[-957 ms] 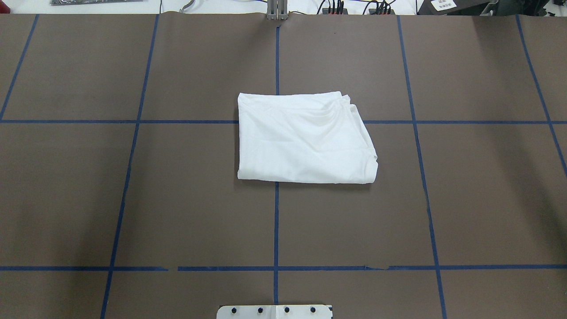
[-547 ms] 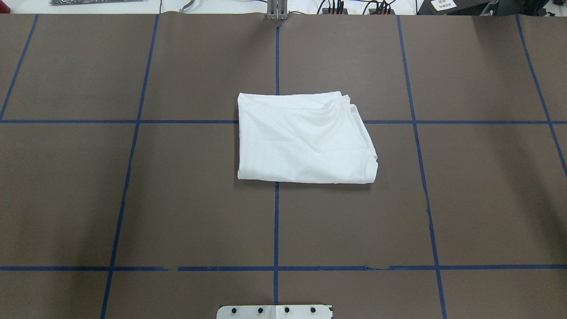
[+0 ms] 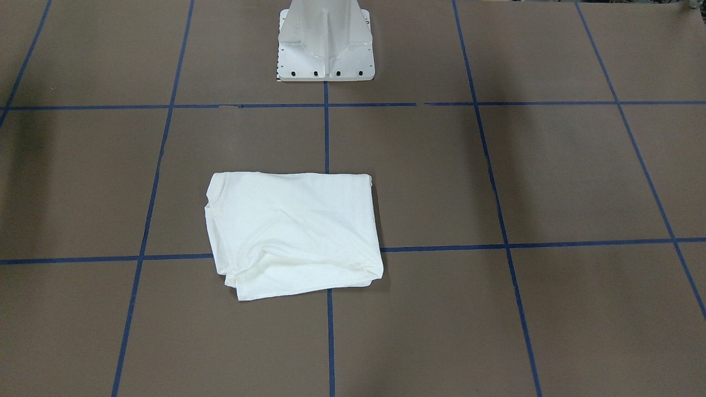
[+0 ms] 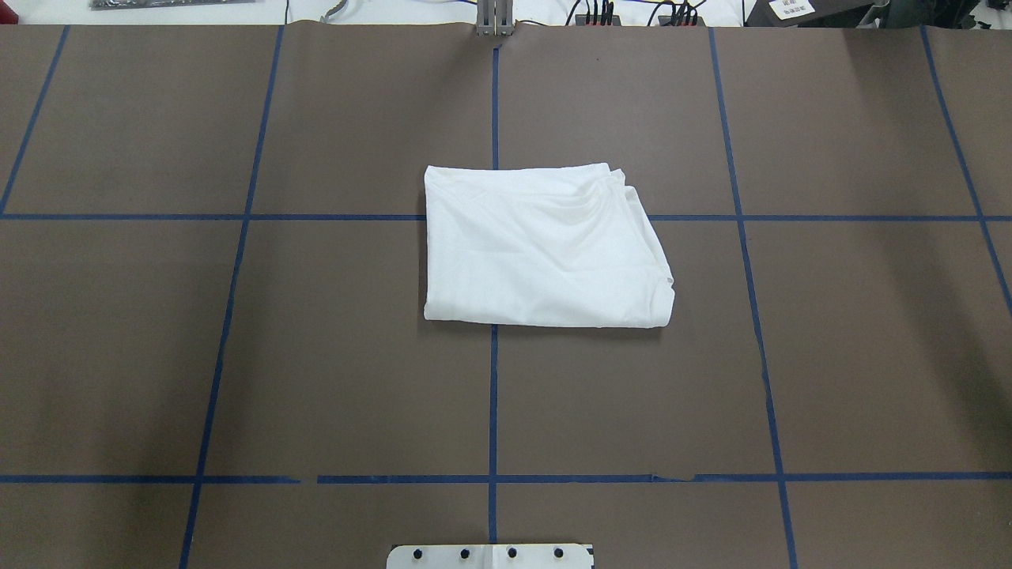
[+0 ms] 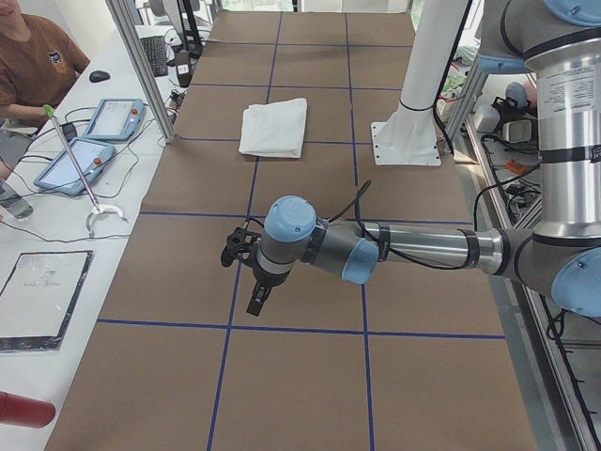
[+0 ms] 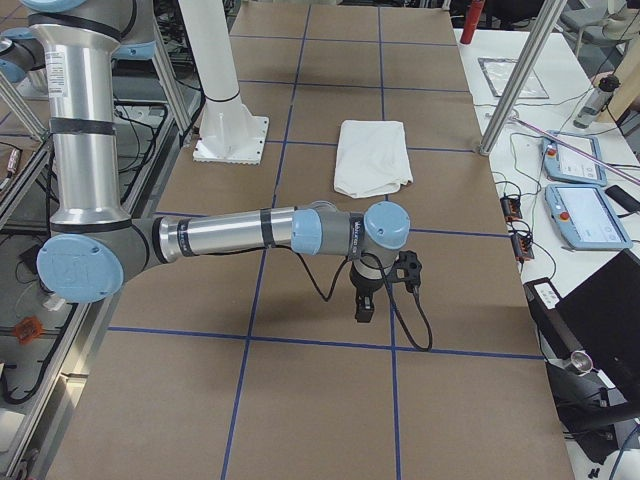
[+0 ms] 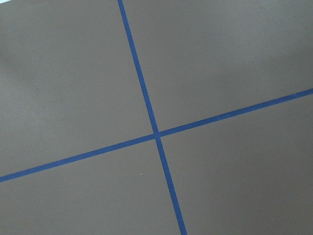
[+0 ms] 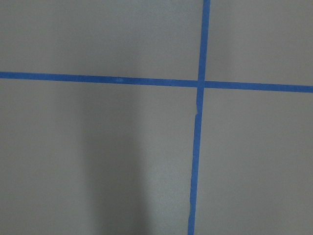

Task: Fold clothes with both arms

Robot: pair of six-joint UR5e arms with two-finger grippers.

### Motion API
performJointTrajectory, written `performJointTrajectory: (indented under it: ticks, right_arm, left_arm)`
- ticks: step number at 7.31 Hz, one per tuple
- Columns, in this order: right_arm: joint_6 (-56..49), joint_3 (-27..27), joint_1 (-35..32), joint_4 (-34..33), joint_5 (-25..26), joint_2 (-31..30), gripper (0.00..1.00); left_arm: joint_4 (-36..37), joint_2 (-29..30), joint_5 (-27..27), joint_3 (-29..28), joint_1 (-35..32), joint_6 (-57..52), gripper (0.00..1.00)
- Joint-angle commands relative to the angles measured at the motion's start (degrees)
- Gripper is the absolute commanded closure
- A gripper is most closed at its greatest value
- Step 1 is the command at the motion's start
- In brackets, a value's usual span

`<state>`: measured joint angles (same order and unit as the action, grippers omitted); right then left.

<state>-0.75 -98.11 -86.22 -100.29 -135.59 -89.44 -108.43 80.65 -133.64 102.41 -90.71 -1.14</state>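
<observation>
Overhead and front cameras face each other across the table (image 4: 316, 356) — both share the folded shirt (image 4: 538, 253).

shirt (image 4: 541, 249) on table (image 4: 237, 356) centre | pedestal (image 3: 325, 49) at robot-side edge | left arm (image 5: 413, 246), right arm (image 6: 230, 232) over opposite table ends

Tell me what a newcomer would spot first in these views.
A folded white shirt lies mid-table, a bright rectangle on the brown table with its blue tape grid. Both arms are well away from it. The left arm stretches low over the table's left end and the right arm over its right end, neither touching the cloth.
</observation>
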Motion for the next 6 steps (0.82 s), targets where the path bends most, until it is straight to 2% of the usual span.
performJointTrajectory:
  ticks: [1, 6]
  right_arm:
    - [0.05, 0.55, 0.0, 0.01, -0.2, -0.11, 0.0]
    - [-0.12, 0.99, 0.0, 1.24, 0.06, -0.03, 0.0]
  left_arm:
    - [-0.11, -0.05, 0.05, 0.15, 0.0, 0.09, 0.0]
    - [-0.29, -0.05, -0.04, 0.86, 0.0, 0.09, 0.0]
